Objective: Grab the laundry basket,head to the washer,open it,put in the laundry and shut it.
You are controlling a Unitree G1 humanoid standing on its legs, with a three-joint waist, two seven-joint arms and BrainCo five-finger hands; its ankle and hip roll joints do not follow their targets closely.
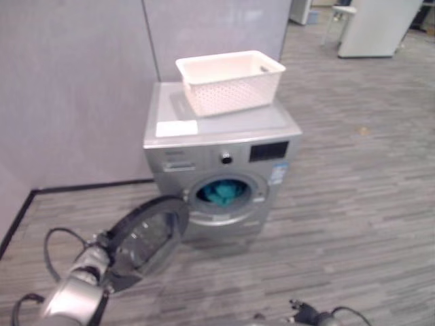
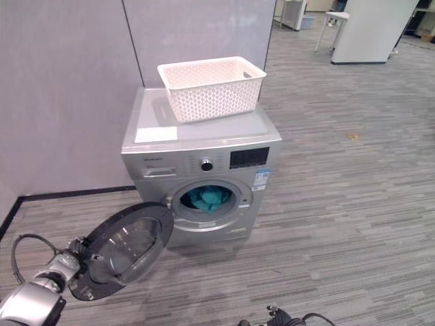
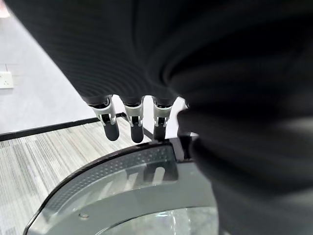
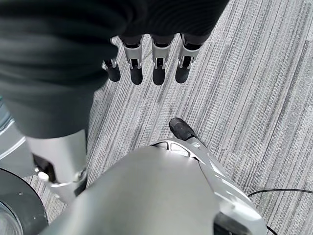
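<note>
A silver front-loading washer (image 1: 219,139) stands against a grey partition. Its round glass door (image 1: 148,234) hangs wide open to the left, and teal laundry (image 1: 221,193) lies inside the drum. A white perforated laundry basket (image 1: 231,81) sits on top of the washer. My left hand (image 1: 102,246) is at the door's outer rim, low on the left. In the left wrist view its straight fingers (image 3: 135,128) hang just above the door's dark rim (image 3: 117,164), gripping nothing. My right hand (image 4: 157,68) hangs open over the bare floor.
A white sheet (image 1: 177,128) lies on the washer's top at the front left. The grey partition wall (image 1: 75,88) runs behind and to the left. A white cabinet (image 1: 377,27) stands far back on the right. Grey plank floor spreads out to the right.
</note>
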